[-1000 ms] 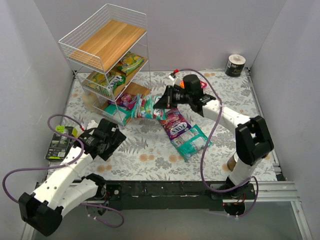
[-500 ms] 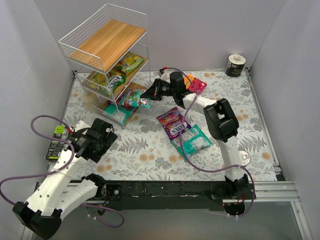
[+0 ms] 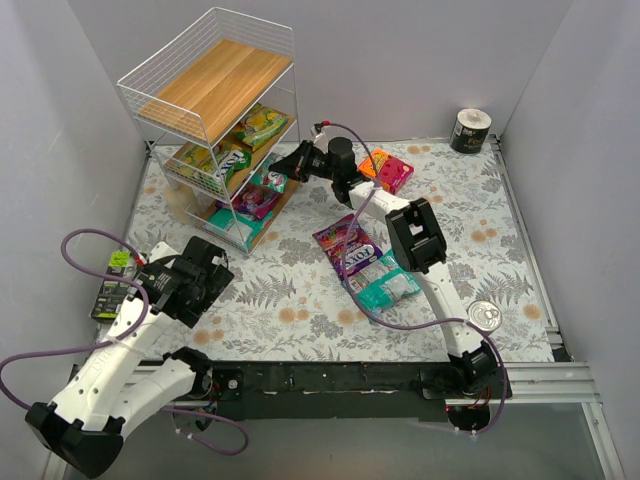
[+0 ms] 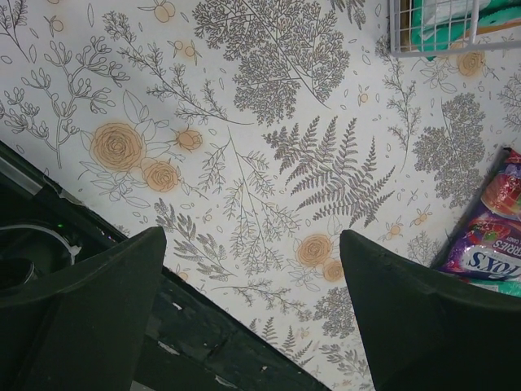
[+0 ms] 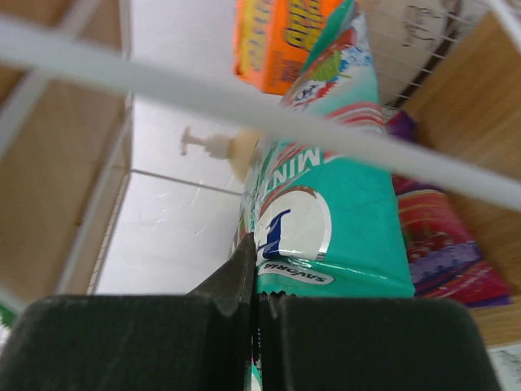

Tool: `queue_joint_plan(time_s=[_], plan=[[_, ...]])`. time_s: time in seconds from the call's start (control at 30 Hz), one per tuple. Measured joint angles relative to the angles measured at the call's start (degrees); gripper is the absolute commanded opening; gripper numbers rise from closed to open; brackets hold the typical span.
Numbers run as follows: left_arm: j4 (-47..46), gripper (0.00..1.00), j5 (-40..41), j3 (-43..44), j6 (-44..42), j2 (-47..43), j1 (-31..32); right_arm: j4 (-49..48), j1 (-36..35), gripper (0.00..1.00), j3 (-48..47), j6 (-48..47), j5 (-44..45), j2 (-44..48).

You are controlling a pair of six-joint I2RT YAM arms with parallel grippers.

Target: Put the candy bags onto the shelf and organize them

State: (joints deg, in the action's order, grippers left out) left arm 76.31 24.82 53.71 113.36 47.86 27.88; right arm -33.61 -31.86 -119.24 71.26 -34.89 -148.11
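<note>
The white wire shelf point(image 3: 210, 95) stands at the far left. Yellow-green candy bags point(image 3: 258, 126) lie on its middle tier, and a purple bag point(image 3: 250, 202) and a teal bag point(image 3: 228, 228) on the bottom tier. My right gripper point(image 3: 292, 165) is shut on a teal-white candy bag point(image 3: 271, 181), held at the bottom tier's opening. In the right wrist view the gripper point(image 5: 254, 301) pinches this bag's point(image 5: 334, 212) crimped edge, behind a shelf wire point(image 5: 163, 69). A purple bag point(image 3: 346, 246) and a teal bag point(image 3: 389, 287) lie on the table. My left gripper point(image 3: 195, 282) is open and empty, as the left wrist view point(image 4: 252, 309) shows.
An orange-pink box point(image 3: 386, 170) lies behind the right arm. A dark can point(image 3: 470, 130) stands at the far right corner, and a metal can point(image 3: 484, 316) near the right arm's base. A black-green box point(image 3: 118, 287) lies at the left edge. The floral cloth point(image 4: 260, 147) covers the table.
My right gripper has carried the teal-white bag left and back from over the table to the shelf's bottom tier. The left arm has drawn slightly left, then stayed still.
</note>
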Motion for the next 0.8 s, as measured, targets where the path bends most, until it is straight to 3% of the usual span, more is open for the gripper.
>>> queue_joint_plan(time_s=[0.63,0.8], plan=[[0.24,0.87,-0.13,0.98,-2.64,0.96,0.0,2.32,0.2,0.01,-4.31,-0.55,7.96,-8.74],[0.24,0.87,-0.13,0.98,-2.84,0.94,0.0,3.85,-0.24,0.29,-6.34,-0.92,9.7,-9.92]])
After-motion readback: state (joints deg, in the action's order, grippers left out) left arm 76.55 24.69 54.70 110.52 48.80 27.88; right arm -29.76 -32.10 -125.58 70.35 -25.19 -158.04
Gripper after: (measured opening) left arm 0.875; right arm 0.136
